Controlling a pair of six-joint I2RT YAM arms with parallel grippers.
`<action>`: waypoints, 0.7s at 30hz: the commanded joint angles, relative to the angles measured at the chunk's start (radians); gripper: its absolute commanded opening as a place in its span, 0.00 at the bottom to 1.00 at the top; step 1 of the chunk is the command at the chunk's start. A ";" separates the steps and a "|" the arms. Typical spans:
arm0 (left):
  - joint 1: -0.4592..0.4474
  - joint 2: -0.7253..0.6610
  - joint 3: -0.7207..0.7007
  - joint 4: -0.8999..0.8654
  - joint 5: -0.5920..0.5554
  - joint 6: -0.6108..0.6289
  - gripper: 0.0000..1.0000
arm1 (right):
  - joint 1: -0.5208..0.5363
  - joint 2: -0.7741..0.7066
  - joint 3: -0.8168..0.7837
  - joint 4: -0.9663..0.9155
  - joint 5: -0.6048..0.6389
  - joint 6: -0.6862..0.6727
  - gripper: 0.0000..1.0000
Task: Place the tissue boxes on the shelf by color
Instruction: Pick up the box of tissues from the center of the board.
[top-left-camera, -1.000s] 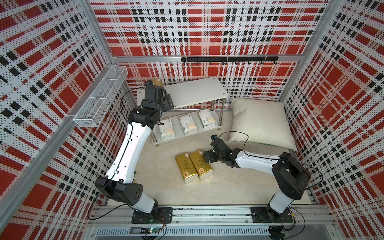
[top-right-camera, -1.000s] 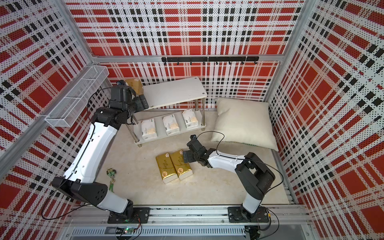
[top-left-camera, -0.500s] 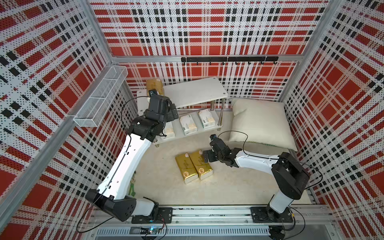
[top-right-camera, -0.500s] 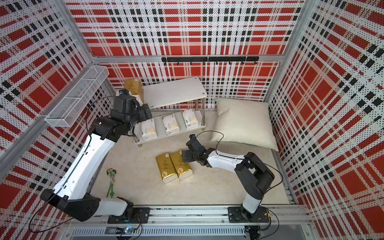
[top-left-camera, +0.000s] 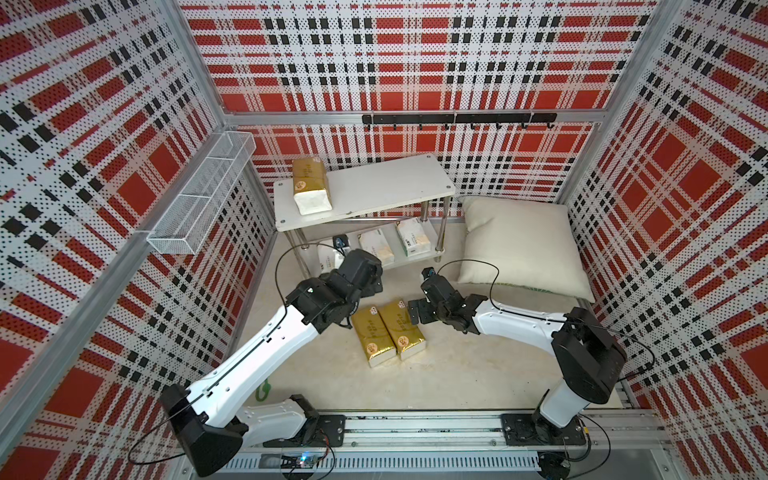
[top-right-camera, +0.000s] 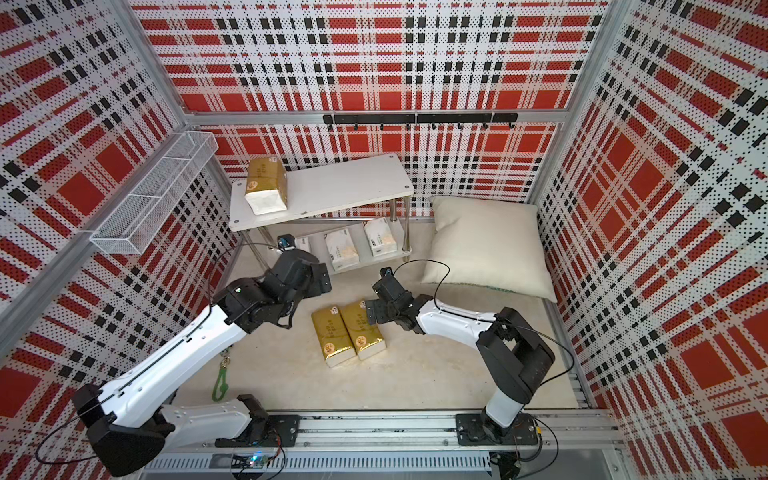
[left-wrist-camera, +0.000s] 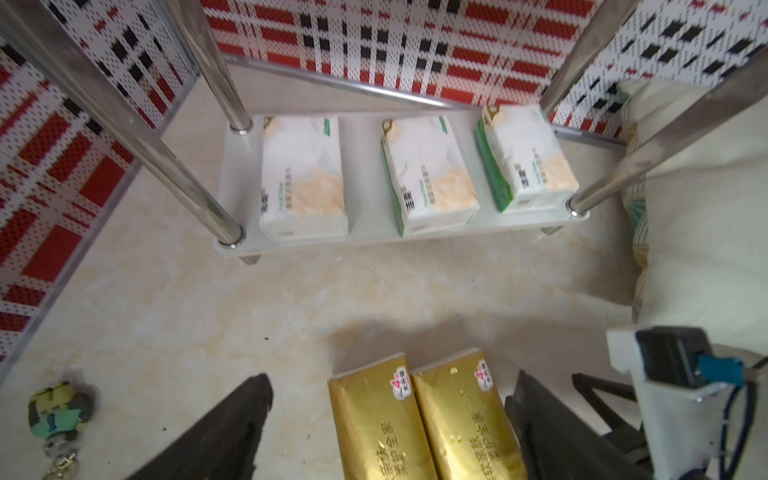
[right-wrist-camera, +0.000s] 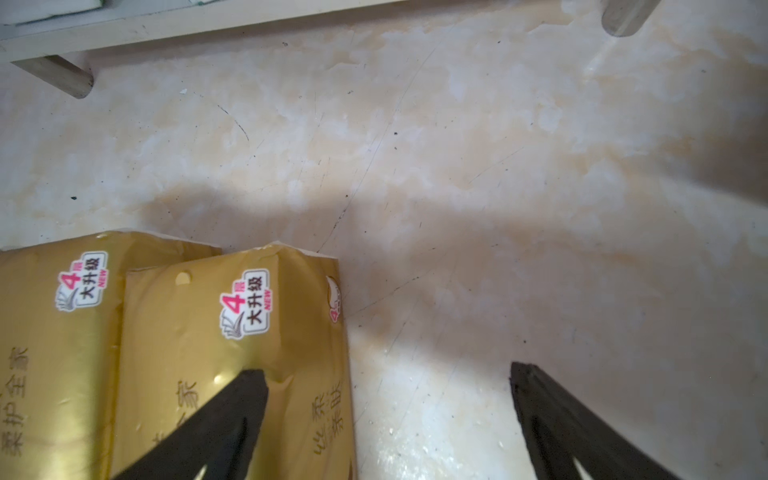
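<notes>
The left gripper (left-wrist-camera: 386, 419) is spread wide and empty, its jaws still high above the surface and short of the two gold packs (top-left-camera: 386, 334) there. The right gripper (right-wrist-camera: 386, 415) is also released, one jaw over the nearer gold pack and the other over bare floor.

Risks, as I judge them: the packs touch, so closing may pinch both or shove one aside, and the two arms could collide.

Count: three gold packs, one of them (top-left-camera: 311, 187) on the shelf (top-left-camera: 386, 187) top; three white packs (left-wrist-camera: 415, 174) on the lower board; one pillow (top-left-camera: 519, 245).
</notes>
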 joint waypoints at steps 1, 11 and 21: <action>-0.043 -0.022 -0.074 -0.005 -0.033 -0.134 0.95 | 0.006 -0.038 -0.004 -0.033 0.025 -0.012 1.00; -0.141 -0.046 -0.247 0.051 -0.002 -0.307 0.94 | -0.013 -0.051 -0.018 -0.039 0.021 -0.007 1.00; -0.197 -0.044 -0.323 0.067 0.014 -0.405 0.94 | -0.023 -0.053 -0.034 -0.029 0.015 -0.005 1.00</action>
